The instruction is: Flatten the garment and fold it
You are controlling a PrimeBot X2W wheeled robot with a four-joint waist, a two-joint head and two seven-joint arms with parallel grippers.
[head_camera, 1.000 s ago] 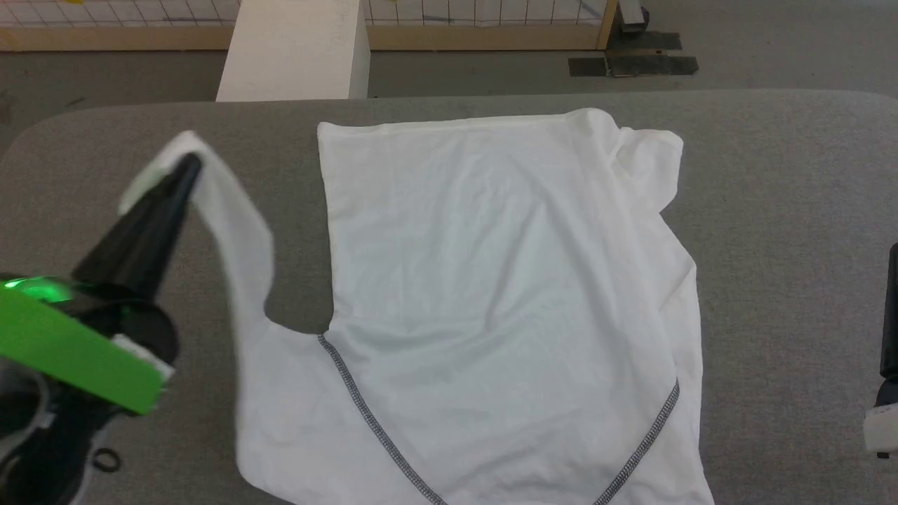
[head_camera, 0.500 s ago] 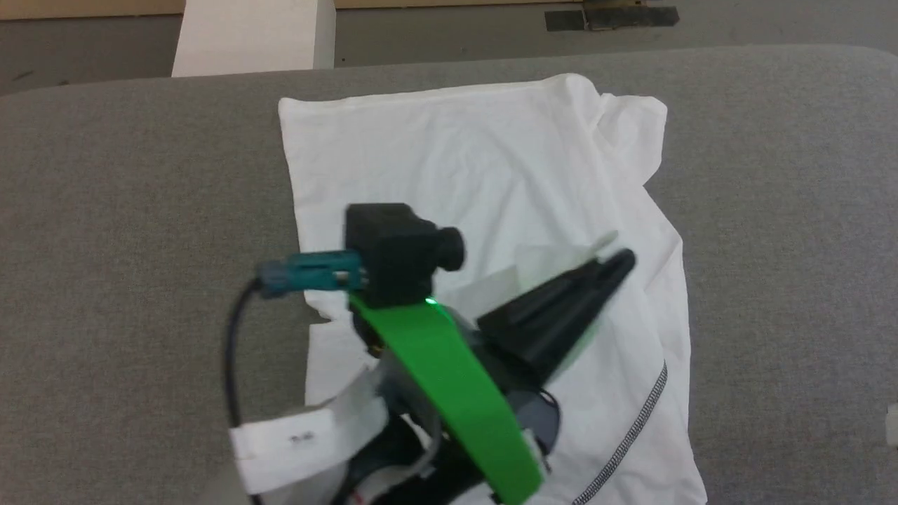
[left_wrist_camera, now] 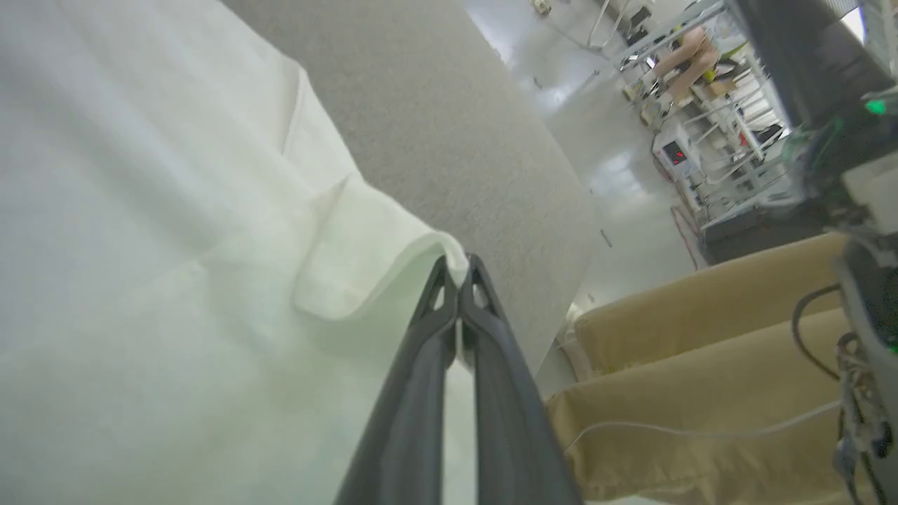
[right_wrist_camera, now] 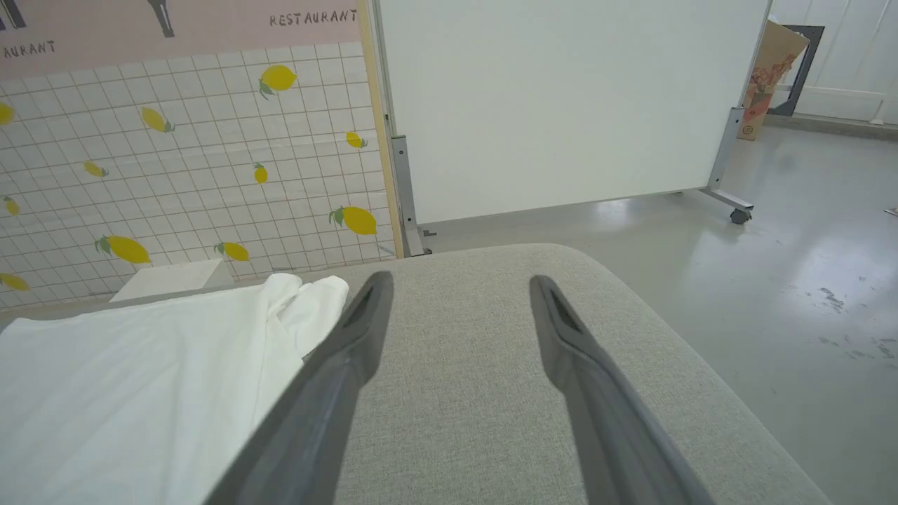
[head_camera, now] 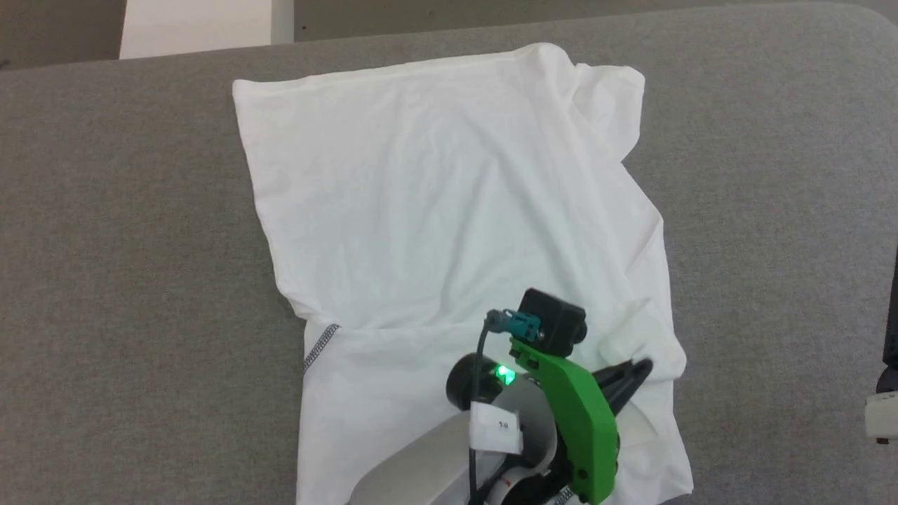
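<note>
One garment, two grippers: left clamped on cloth, right standing apart

Count: one white garment (head_camera: 435,210); one grey cloth-covered table (head_camera: 105,210); two grippers; one white box (head_camera: 196,28) beyond the table's far edge, apart from the garment.

Garment: it lies spread over the middle of the table. Its far edge runs straight and its far right corner is bunched in loose folds. One short run of dark zigzag seam (head_camera: 320,347) shows at its left edge, on the side nearer the robot.

Left gripper (head_camera: 642,368): it sits over the garment's near right part, close to the right edge. The two fingers are pressed together on a folded flap of the garment's own cloth.

Right gripper (right_wrist_camera: 459,280): the fingers are spread wide with nothing between them, above bare table to the right of the garment.

Differences between views: the head view alone gives most of the garment's outline and the seam. The left wrist view gives the pinch up close, the tips meeting on the rolled edge of the flap, with the table's rounded corner and tan padded rolls (left_wrist_camera: 701,351) beyond. The right wrist view shows the bunched corner from the side, one tiled wall printed with lemons (right_wrist_camera: 175,175) and one white panel on wheeled feet (right_wrist_camera: 561,105).
</note>
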